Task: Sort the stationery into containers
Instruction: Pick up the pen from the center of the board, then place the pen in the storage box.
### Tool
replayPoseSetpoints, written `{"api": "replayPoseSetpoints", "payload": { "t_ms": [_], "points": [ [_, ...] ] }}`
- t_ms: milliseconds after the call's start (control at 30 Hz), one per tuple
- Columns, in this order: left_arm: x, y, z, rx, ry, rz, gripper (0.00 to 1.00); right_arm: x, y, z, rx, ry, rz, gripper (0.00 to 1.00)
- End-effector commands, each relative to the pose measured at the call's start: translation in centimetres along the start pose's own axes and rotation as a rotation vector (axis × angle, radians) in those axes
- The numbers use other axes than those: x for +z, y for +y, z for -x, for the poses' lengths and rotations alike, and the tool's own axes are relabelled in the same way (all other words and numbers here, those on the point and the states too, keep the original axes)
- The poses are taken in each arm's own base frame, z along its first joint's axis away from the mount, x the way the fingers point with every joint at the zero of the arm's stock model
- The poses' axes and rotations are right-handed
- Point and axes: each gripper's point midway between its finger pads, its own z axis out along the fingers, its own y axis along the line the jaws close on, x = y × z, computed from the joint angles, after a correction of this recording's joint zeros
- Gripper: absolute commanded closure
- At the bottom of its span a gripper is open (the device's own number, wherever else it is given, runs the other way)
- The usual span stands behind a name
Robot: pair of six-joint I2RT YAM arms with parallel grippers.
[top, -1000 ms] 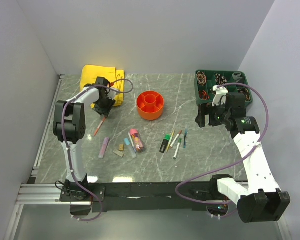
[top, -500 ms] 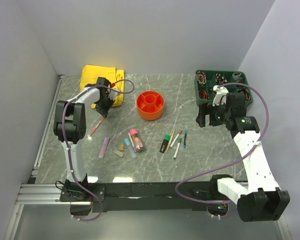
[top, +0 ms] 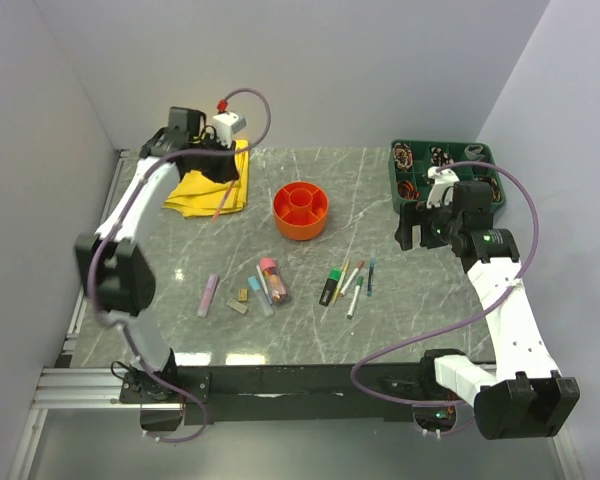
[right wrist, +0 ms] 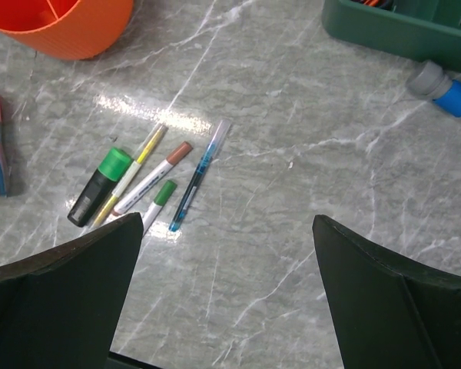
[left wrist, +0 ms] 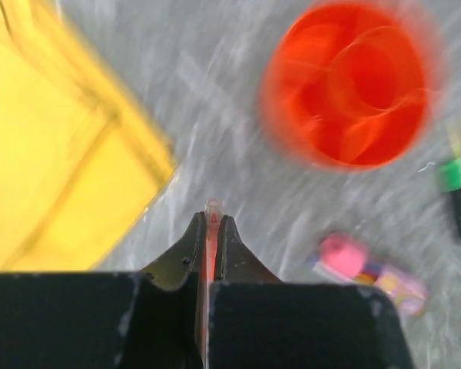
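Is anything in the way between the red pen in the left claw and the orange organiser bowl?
Nothing visible. The left claw holds the red pen by the edge of the yellow cloth; only bare marble tabletop lies between it and the orange organiser bowl.

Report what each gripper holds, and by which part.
Left gripper pinches a thin red pen along its shaft, with a short clear-tipped end poking out beyond. Right gripper is open and holds nothing.

Grey marble table, plain pale walls
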Motion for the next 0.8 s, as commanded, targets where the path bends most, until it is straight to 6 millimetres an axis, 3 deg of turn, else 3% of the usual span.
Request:
{"api": "replayPoseSetpoints", "payload": {
  "t_ms": [0, 100, 267, 300, 333, 567, 767],
  "points": [
    [-5.0, -7.0, 6.8, 0.168, -0.517, -0.230, 0.99, -1.0, -0.9, 3.1, -0.010, -0.098, -0.051, 0.00],
    [-5.7, -8.5, 9.1, 0.234, -0.800, -0.213, 0.99, -1.3, -1.2, 3.3, -0.011, -0.099, -0.073, 0.00],
    [-4.3, -7.5, 12.4, 0.143, -0.948, -0.200, 0.99, -1.9, -1.2, 2.6, 0.007, -0.085, -0.088, 0.00],
    [-3.2, -7.4, 12.2, 0.109, -0.954, -0.203, 0.99, -2.1, -1.2, 2.5, 0.010, -0.089, -0.094, 0.00],
    [-3.5, -7.0, 13.2, 0.111, -1.002, -0.170, 0.99, -2.1, -1.4, 2.2, 0.017, -0.085, -0.105, 0.00],
    [-0.3, -8.0, 14.3, 0.100, -1.014, -0.192, 0.99, -3.6, -2.6, 2.3, -0.010, -0.131, -0.191, 0.00],
    [1.6, -7.8, 13.5, 0.083, -0.980, -0.198, 0.99, -4.5, -2.0, 0.9, -0.008, -0.109, -0.177, 0.00]
  ]
}}
